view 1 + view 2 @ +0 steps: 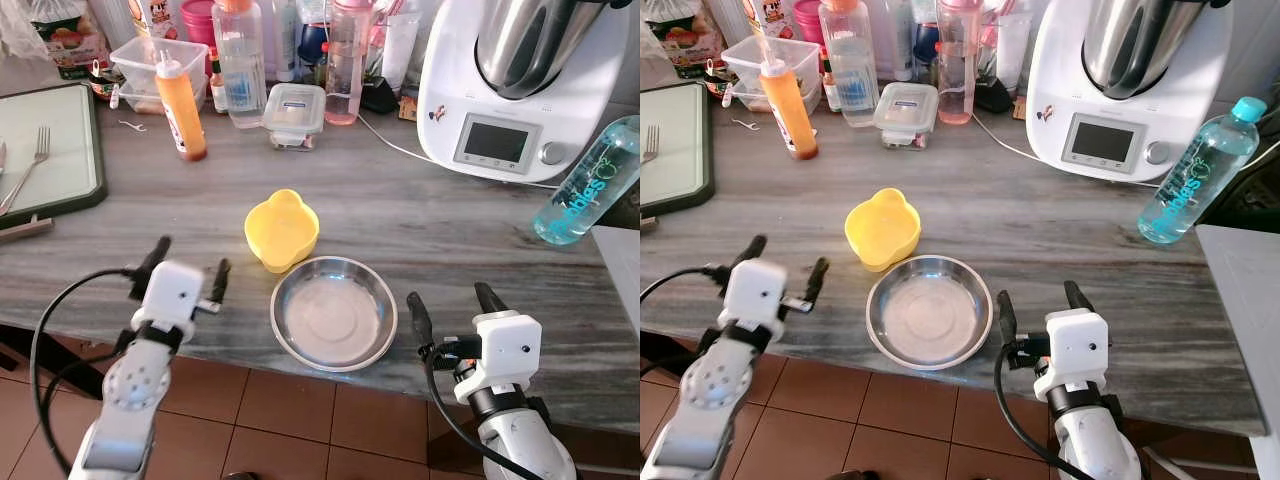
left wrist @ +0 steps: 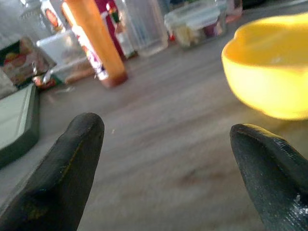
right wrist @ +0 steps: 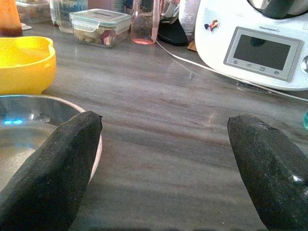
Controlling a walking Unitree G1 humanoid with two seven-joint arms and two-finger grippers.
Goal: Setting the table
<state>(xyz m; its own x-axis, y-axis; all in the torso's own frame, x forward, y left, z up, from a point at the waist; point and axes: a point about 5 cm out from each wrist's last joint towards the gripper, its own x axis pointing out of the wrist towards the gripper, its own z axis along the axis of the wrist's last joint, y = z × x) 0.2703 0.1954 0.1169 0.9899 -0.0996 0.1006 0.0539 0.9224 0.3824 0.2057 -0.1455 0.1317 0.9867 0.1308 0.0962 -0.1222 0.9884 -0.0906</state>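
Note:
A steel bowl [image 1: 334, 313] sits near the counter's front edge, empty. Touching its far rim is a small yellow bowl [image 1: 281, 230]. My left gripper [image 1: 190, 267] hovers open to the left of both bowls, nothing between its fingers [image 2: 67, 168]. My right gripper [image 1: 452, 307] stands open just to the right of the steel bowl, also holding nothing. In the right wrist view the steel bowl [image 3: 29, 125] and yellow bowl [image 3: 24, 62] lie beside one finger. A fork [image 1: 28, 165] lies on a green-rimmed tray [image 1: 70, 150] at the far left.
An orange sauce bottle [image 1: 181, 105], clear bottles [image 1: 238, 60], a lidded food box [image 1: 295, 113] and plastic tubs stand along the back. A white kitchen machine [image 1: 510, 90] with its cable occupies the back right. A blue water bottle [image 1: 590, 180] stands at the right edge.

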